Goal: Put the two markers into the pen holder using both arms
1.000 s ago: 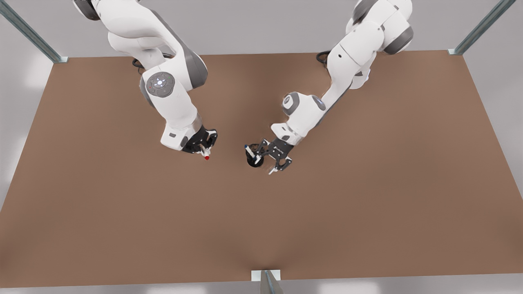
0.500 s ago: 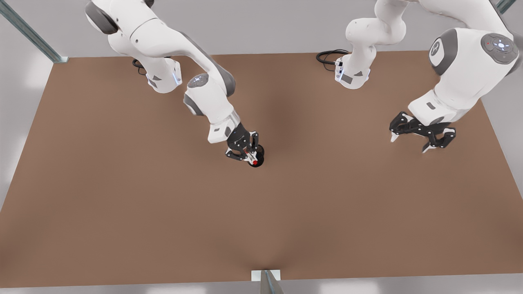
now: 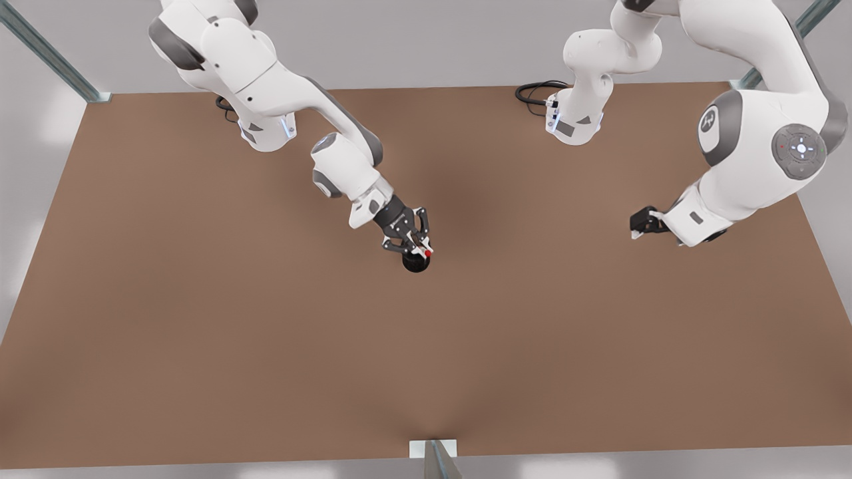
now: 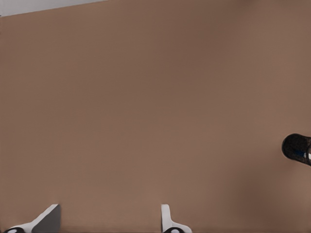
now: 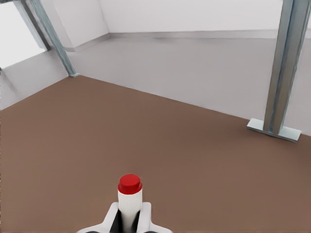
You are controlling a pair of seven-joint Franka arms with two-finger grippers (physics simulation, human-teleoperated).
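My right gripper (image 3: pixel 414 245) is at the middle of the table, shut on the red-capped marker (image 3: pixel 426 252) just above the black pen holder (image 3: pixel 416 265). The right wrist view has the marker's red cap (image 5: pixel 129 184) and white barrel sticking out between that gripper's (image 5: pixel 129 222) fingers. My left gripper (image 3: pixel 643 222) waits at the front view's right, largely hidden behind its own wrist. Its fingers (image 4: pixel 47 218) are spread wide in the left wrist view with nothing between them. Farther off in that view is the pen holder (image 4: pixel 294 145), with the blue marker's end (image 4: pixel 304 154) inside.
The brown table (image 3: pixel 266 346) is bare around the holder. Metal frame posts (image 3: pixel 53 56) rise at its back corners and a bracket (image 3: pixel 434 454) sits at its front edge. Black cables (image 3: pixel 532 90) lie by the arm bases at the back.
One second ago the left gripper was at the holder with the blue marker; it let go and withdrew to the front view's right. The right gripper carried the red marker over the holder.
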